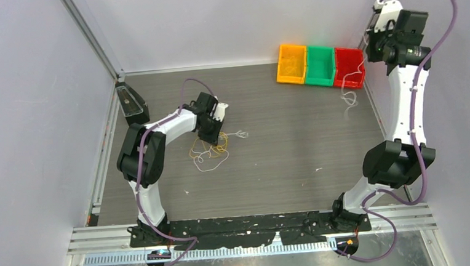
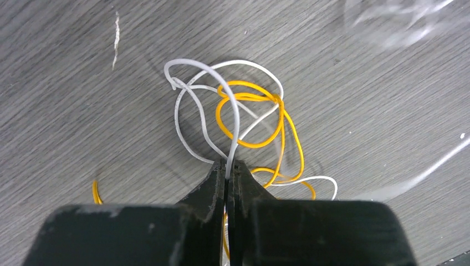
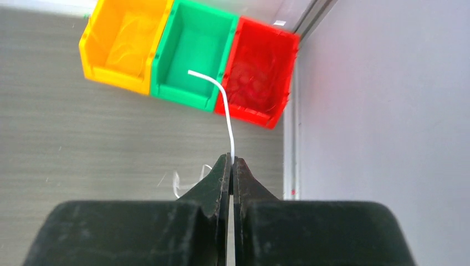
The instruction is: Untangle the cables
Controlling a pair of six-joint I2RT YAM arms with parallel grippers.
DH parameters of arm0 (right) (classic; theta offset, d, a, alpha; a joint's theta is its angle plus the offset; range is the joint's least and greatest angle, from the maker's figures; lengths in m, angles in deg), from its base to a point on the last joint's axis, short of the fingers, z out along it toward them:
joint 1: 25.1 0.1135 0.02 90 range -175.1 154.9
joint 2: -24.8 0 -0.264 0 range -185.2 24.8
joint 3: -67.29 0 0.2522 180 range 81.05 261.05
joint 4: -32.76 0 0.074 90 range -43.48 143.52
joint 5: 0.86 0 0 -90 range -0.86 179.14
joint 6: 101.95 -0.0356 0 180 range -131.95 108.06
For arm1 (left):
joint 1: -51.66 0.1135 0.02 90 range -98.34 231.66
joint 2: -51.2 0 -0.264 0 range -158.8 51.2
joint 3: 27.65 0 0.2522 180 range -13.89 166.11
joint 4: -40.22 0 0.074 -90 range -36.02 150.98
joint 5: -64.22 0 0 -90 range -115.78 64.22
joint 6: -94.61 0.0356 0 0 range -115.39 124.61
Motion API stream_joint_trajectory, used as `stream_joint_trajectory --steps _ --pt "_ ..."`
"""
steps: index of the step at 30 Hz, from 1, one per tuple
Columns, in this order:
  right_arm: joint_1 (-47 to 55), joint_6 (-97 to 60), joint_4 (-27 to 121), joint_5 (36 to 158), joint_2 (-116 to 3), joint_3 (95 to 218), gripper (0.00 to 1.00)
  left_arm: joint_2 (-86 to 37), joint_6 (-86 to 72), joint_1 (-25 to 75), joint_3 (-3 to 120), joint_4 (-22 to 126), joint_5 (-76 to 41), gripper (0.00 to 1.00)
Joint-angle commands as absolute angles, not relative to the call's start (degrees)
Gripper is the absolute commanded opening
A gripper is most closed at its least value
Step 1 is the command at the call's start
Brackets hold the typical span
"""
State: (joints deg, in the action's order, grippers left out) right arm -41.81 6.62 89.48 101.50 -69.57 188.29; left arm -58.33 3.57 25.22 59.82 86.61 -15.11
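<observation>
The left gripper [image 2: 229,164] is clamped on a white cable [image 2: 235,108], pinching it right at the fingertips. From the jaws this cable arches upward and curves back down into the tangle [image 1: 209,152]. There it crosses other white loops and a yellow-orange cable [image 2: 289,136], which is knotted around itself at the top of its curl. The tangle lies on the grey wood-grain table [image 1: 283,161], well to the left of the green bin [image 3: 183,91] and closer to the arm bases than that bin.

The right gripper [image 3: 231,162] is raised high, to the right of the green bin, its jaws closed on a second white cable [image 3: 224,97]. In the right wrist view the short free end of that cable curves up and left, crossing in front of the green bin. In the top view its other end trails down to the table in a loose curl to the right of the green bin.

An orange bin [image 3: 111,75] touches the green bin's left side, and a red bin [image 3: 252,113] touches its right.
</observation>
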Motion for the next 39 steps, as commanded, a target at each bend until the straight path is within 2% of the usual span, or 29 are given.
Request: stream_joint_trajectory --steps 1,8,9,12,14,21,39 --pt "-44.6 6.2 87.9 100.9 -68.3 194.3 0.06 -58.4 2.2 26.4 61.4 87.3 -14.9 0.0" --pt "-45.5 3.0 89.5 111.5 -67.8 197.4 0.05 -55.3 5.1 26.7 61.0 87.9 -12.3 0.0" --pt "-45.5 1.7 88.8 114.1 -67.2 197.4 0.05 -54.6 5.9 26.6 60.8 88.0 -12.2 0.07" --pt "-45.5 -2.8 84.9 117.0 -66.5 196.9 0.06 -51.9 6.6 26.7 60.3 87.8 -9.4 0.42" --pt "-45.0 -5.2 82.3 118.0 -67.0 197.1 0.05 -49.3 6.2 26.7 59.4 86.9 -7.6 0.57" --pt "-41.9 -10.3 76.9 117.9 -72.6 201.8 0.05 -41.9 7.2 26.7 59.5 85.9 -2.7 0.85" --pt "-39.0 -18.7 54.1 108.1 -96.6 219.4 0.06 -40.1 11.0 26.8 62.3 90.7 -9.3 0.92"
